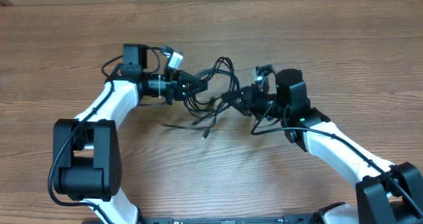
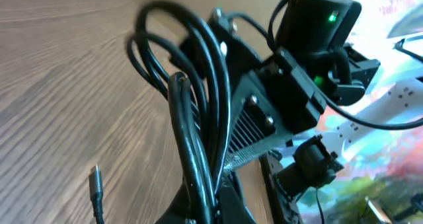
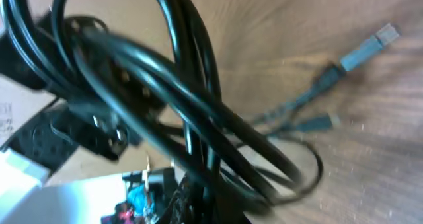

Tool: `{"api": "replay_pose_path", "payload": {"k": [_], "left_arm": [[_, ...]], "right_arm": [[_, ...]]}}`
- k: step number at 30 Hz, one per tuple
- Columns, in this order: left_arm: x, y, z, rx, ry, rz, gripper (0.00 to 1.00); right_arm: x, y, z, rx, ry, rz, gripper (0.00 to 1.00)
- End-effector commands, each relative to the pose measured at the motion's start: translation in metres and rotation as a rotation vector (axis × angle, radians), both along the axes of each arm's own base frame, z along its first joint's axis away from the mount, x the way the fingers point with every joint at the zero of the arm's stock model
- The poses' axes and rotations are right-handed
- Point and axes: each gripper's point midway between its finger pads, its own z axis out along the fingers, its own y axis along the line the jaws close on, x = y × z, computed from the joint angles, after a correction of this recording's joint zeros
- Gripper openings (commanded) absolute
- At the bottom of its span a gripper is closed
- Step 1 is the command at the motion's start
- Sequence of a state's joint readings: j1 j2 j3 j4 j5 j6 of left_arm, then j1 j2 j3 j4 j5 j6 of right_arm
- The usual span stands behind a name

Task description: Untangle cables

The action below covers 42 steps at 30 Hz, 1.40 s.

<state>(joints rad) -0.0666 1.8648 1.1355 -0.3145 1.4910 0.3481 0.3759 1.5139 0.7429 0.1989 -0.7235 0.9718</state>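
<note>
Both arms are meeting over the middle of the surface, and the cables are hanging between them as one knotted bundle of thin black loops. A few loose tails are trailing down from it in the air above the wood. The left claw is squeezing together on several strands at the bundle's left side; in the left wrist view those strands are running straight down into its closed fingers while the loops are arching up toward the right arm. The right claw is likewise clamping tight on the bundle's right side, and in its own wrist view the cords are crossing over one another just above the fingers. Beyond them a silver-tipped plug and a second, smaller plug are hanging above the wood. By the look of it the work is sitting in the pulling-apart step: both claws are gripping the same tangle, and no cord is lying free and separate yet. The next move is probably calling for the right claw to open and let go, while the left keeps holding the bundle. The right claw would then be free to take a single plug end and thread it back through the crossings. Which strand belongs to which plug is too blurred to tell.
</note>
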Motion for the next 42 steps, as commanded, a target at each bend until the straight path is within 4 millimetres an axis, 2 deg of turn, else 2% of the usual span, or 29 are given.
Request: {"api": "replay_pose_path", "payload": {"k": [1, 4, 8, 11, 16, 21, 23, 26, 28, 31, 36, 39, 42], "left_arm": [[-0.011, -0.015, 0.004, -0.018, -0.052, -0.056, 0.04], [-0.013, -0.018, 0.004, -0.018, -0.053, -0.065, 0.04], [-0.013, -0.019, 0.004, -0.018, -0.053, -0.066, 0.04], [-0.013, -0.019, 0.004, -0.018, -0.053, -0.066, 0.04], [-0.014, -0.02, 0.004, -0.019, -0.053, -0.069, 0.04], [-0.014, -0.02, 0.003, -0.018, -0.049, -0.069, 0.04], [-0.014, -0.02, 0.003, -0.016, -0.049, -0.068, 0.04], [-0.007, -0.019, -0.008, 0.052, -0.055, -0.031, 0.04], [-0.003, -0.018, -0.014, 0.085, -0.052, -0.01, 0.04], [-0.001, -0.017, -0.014, 0.089, 0.003, 0.004, 0.04], [0.0, -0.016, -0.015, 0.094, 0.01, 0.009, 0.04], [-0.002, -0.017, -0.012, 0.081, 0.011, 0.001, 0.04], [-0.007, -0.018, -0.001, 0.019, 0.005, -0.037, 0.04]], "right_arm": [[0.013, 0.003, 0.014, -0.026, -0.126, -0.049, 0.04], [0.02, -0.001, 0.005, -0.122, -0.201, -0.077, 0.04], [0.032, -0.023, -0.018, -0.273, -0.203, -0.185, 0.04], [0.038, -0.03, -0.019, -0.327, -0.25, -0.202, 0.04], [0.043, -0.027, -0.008, -0.333, -0.346, -0.183, 0.04], [0.034, -0.01, 0.007, -0.236, -0.384, -0.088, 0.31], [0.029, -0.007, 0.015, -0.188, -0.393, -0.042, 0.33], [0.019, -0.009, 0.03, -0.111, -0.399, 0.032, 0.34], [0.009, -0.012, 0.039, -0.063, -0.394, 0.083, 0.38], [-0.002, -0.022, 0.05, -0.018, -0.377, 0.129, 0.38], [-0.009, -0.044, 0.06, -0.055, -0.434, 0.138, 0.38], [-0.008, -0.056, 0.059, -0.106, -0.498, 0.14, 0.4], [-0.002, -0.067, 0.048, -0.168, -0.537, 0.14, 0.41]]}}
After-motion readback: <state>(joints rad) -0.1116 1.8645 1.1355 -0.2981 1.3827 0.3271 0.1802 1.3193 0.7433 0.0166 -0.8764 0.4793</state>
